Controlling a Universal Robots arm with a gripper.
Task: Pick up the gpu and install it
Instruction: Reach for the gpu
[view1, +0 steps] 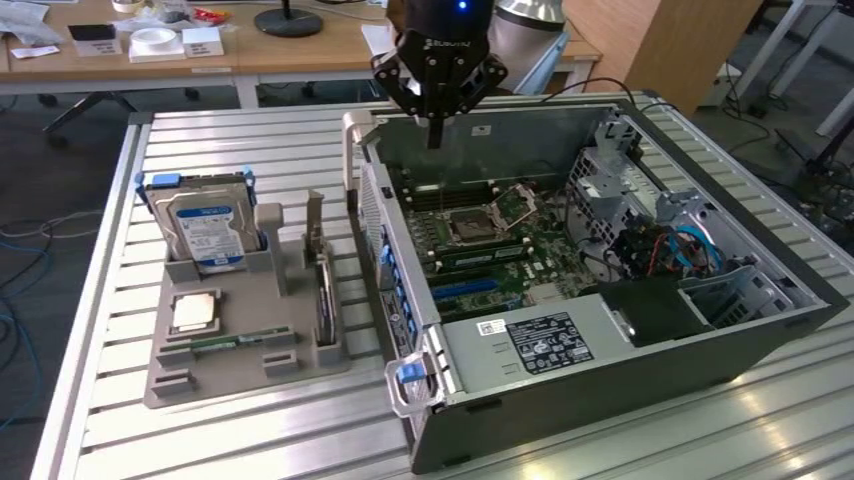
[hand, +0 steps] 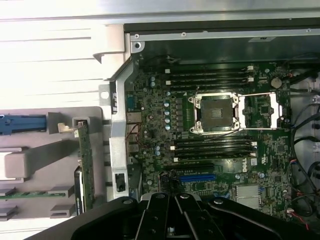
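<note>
**Card on edge in its holder, jaws shut and empty over the case**

Exterior and wrist views of one moment. The jaws are fully closed with nothing between them, and they hang over the motherboard of the open computer case (view1: 747, 330), well apart from the gpu (view1: 324, 305). The gpu stands on its long edge in a slot of the grey holder (view1: 174, 375), on the side of the holder nearest the case. The holder rests on the slatted worktop (view1: 240, 150), on the exterior view's left of the case.

Handling, as a judgement: the card looks thin, stiff and light. It is probably fragile across its populated faces and along its contact edge. The upper free edge of the board, or the metal bracket end, appears the safest place to pinch. A narrow grip across the thickness should suit it, since the holder presents the card edge-up.

The exterior view gives the layout: the hard drive (view1: 200, 235) upright at the holder's far end, a memory stick (view1: 234, 343) standing on its long edge, and the height of the jaws above the case. The wrist view looks straight down instead. There the gpu (hand: 85, 165) reads as a slim green strip seen edge-on. The motherboard (hand: 215, 150) lies open beside it, with the processor socket (hand: 216, 113) and the blue expansion slot (hand: 197, 177) plainly laid out.
</note>
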